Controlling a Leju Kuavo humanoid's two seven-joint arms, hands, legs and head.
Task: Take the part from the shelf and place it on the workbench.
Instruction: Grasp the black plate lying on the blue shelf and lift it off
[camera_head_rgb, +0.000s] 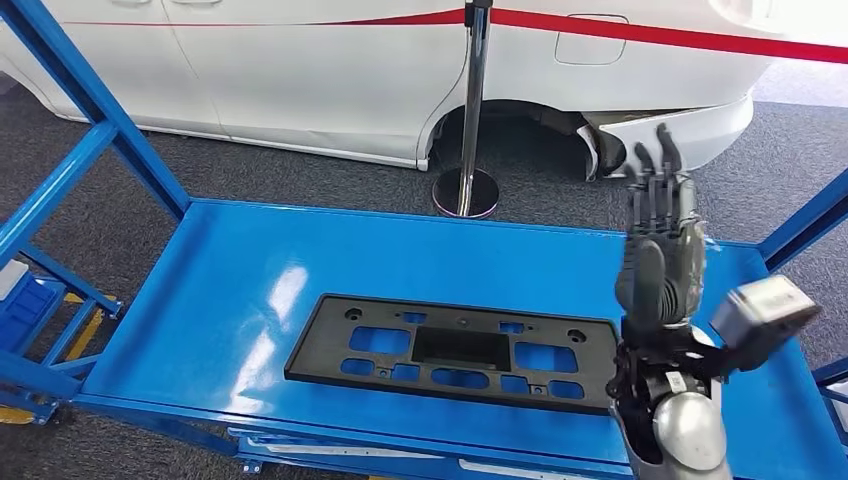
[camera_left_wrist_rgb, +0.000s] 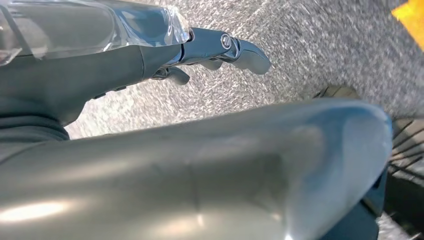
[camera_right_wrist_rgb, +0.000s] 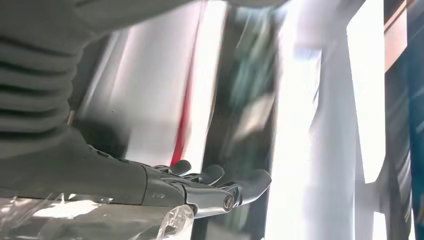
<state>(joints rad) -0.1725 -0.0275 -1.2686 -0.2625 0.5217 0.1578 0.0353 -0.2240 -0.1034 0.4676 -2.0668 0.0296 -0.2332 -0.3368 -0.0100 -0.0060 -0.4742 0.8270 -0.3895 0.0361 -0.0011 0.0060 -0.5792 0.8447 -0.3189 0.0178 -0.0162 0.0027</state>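
Grey carpet (camera_head_rgb: 300, 165) runs under a white car (camera_head_rgb: 330, 70) behind a red barrier belt, and a chrome stanchion post (camera_head_rgb: 470, 110) stands on its round base just in front of the rear wheel arch. Closer to me is the blue table (camera_head_rgb: 230, 270), a flat metal deck set in a blue frame (camera_head_rgb: 95, 110) whose struts slant up on the left and right.

The part (camera_head_rgb: 455, 350), a long black plastic plate with rectangular cut-outs and small holes, lies flat on the table toward its near edge, a little right of centre. Nothing is touching it.

The right hand (camera_head_rgb: 658, 240) is raised above the right end of the table, past the part's right end, fingers straight, pointing up and slightly apart, holding nothing. Its silver forearm (camera_head_rgb: 685, 430) rises from below. In the right wrist view the fingers (camera_right_wrist_rgb: 220, 182) reach out straight against a blurred backdrop.

The left hand (camera_left_wrist_rgb: 150, 60) hangs over the carpet, its dark fingers (camera_left_wrist_rgb: 240, 50) stretched out with nothing between them.
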